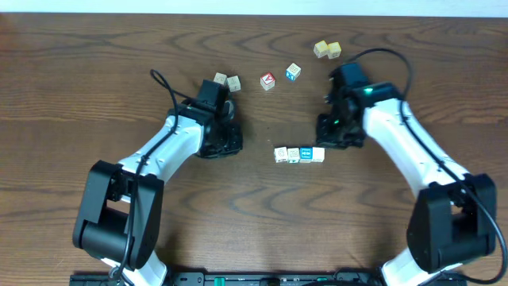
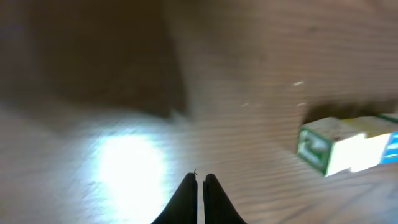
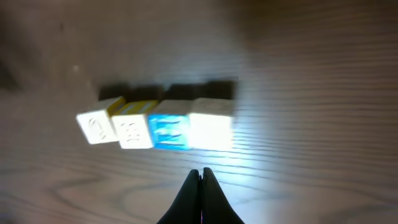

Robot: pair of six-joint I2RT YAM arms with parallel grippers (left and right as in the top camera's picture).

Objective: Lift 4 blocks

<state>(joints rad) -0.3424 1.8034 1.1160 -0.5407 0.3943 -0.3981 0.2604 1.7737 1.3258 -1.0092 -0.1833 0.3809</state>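
Observation:
Four blocks (image 1: pixel 299 154) lie in a touching row on the table between my two arms: three cream-faced and one blue (image 1: pixel 305 155). The right wrist view shows the whole row (image 3: pixel 155 124) just beyond my right gripper (image 3: pixel 200 171), which is shut and empty, with the blue block (image 3: pixel 169 132) third from the left. In the left wrist view the row's end (image 2: pixel 339 146) lies off to the right of my left gripper (image 2: pixel 199 177), also shut on nothing. From overhead, the left gripper (image 1: pixel 230 144) sits left of the row and the right gripper (image 1: pixel 325 135) just above its right end.
Farther back on the wooden table stand two tan cubes (image 1: pixel 226 81), a red-faced cube (image 1: pixel 267 80), a pale-blue cube (image 1: pixel 293 72) and two yellow cubes (image 1: pixel 326 49). A black cable (image 1: pixel 381 54) loops behind the right arm.

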